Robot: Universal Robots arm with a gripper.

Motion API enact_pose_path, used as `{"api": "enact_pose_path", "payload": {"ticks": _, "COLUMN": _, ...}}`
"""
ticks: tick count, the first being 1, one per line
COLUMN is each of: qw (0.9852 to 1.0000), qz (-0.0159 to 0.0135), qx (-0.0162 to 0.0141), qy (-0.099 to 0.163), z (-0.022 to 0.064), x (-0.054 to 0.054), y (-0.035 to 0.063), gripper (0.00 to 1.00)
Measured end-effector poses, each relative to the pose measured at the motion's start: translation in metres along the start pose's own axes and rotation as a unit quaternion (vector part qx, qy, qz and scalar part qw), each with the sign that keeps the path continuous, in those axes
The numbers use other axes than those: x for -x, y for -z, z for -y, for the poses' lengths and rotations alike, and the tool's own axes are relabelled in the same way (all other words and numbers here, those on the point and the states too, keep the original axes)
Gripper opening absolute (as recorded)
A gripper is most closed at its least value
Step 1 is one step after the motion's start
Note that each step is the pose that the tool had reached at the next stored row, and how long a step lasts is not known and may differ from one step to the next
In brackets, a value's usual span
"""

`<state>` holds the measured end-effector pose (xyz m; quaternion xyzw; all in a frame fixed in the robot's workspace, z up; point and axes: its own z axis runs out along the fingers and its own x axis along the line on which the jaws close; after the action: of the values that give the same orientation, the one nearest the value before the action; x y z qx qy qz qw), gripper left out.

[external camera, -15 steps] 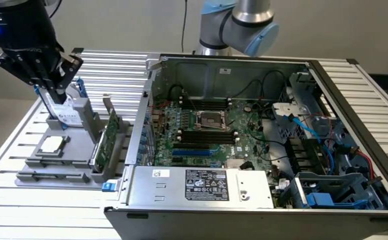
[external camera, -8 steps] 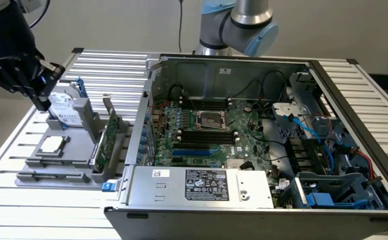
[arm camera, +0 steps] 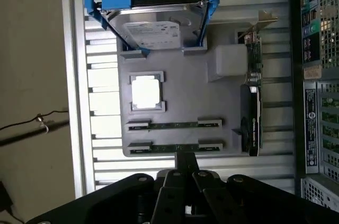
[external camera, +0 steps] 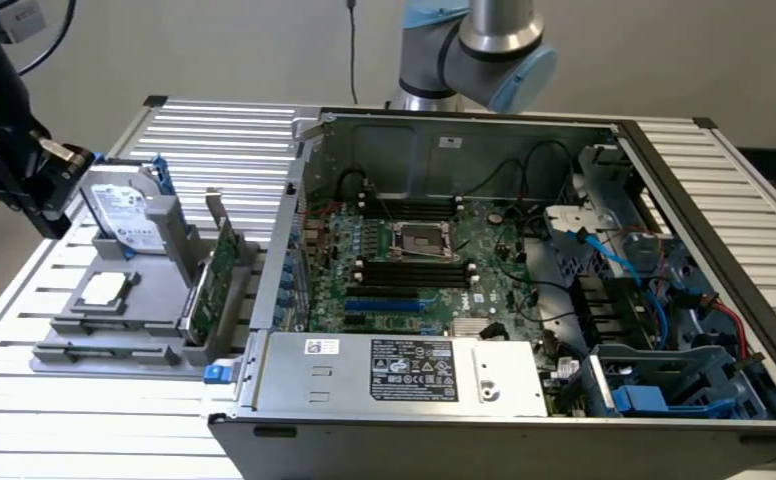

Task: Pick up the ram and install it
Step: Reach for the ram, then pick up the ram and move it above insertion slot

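Note:
Two ram sticks, thin green boards seen edge-on, lie in the grey holders of a fixture tray point(arm camera: 180, 97): one ram stick point(arm camera: 175, 125) and a second point(arm camera: 175, 148) nearer my fingers. In the exterior view they sit at the tray's near end point(external camera: 105, 352). My black gripper point(arm camera: 185, 167) is shut with nothing in it, close to the nearer stick in the wrist view. In the exterior view the gripper point(external camera: 44, 200) hangs above the tray. The motherboard's black memory slots point(external camera: 415, 270) lie inside the open computer case point(external camera: 495, 400).
On the tray stand a silver hard drive with blue rails point(arm camera: 153, 25), a square processor point(arm camera: 146, 90) and an upright green expansion card point(arm camera: 251, 107). The ribbed metal table point(external camera: 228, 130) carries tray and case. The arm's base point(external camera: 482, 50) rises behind the case.

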<state>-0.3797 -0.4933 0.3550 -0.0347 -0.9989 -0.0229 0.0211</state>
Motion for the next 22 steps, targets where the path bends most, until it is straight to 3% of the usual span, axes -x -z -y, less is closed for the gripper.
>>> {"api": "enact_pose_path", "payload": {"ticks": 8, "qw": 0.9995, "qz": -0.0019, "qx": -0.0013, "qy": 0.030, "z": 0.0044, "x": -0.0027, "y": -0.0026, "gripper": 0.10}}
{"api": "enact_pose_path", "payload": {"ticks": 22, "qw": 0.9995, "qz": -0.0019, "qx": -0.0013, "qy": 0.031, "z": 0.0045, "x": -0.0038, "y": -0.0028, "gripper": 0.10}}
